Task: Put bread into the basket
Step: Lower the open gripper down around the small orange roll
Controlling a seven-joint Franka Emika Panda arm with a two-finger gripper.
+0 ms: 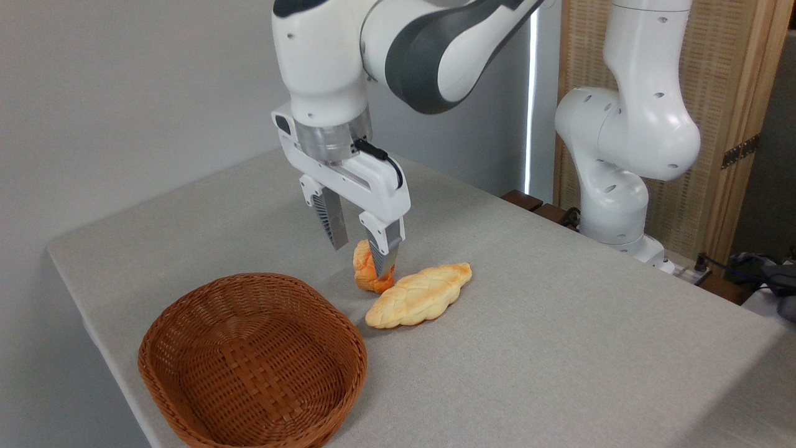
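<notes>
Claw [362, 260] points down, fingers spread apart.

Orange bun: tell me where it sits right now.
The orange bun sits on the table near picture centre, partly behind the open end effector, just left of the braided loaf, beyond the basket.

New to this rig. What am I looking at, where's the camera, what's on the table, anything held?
One fixed camera looks down at the table from its front. The white jointed machine is a robot arm; the two-pronged part at its end is the gripper. It is open, its fingers still above a small orange bun, which sits on the table. Nothing is held. A longer pale braided loaf lies just right of the bun. An empty wicker basket sits front left.
</notes>
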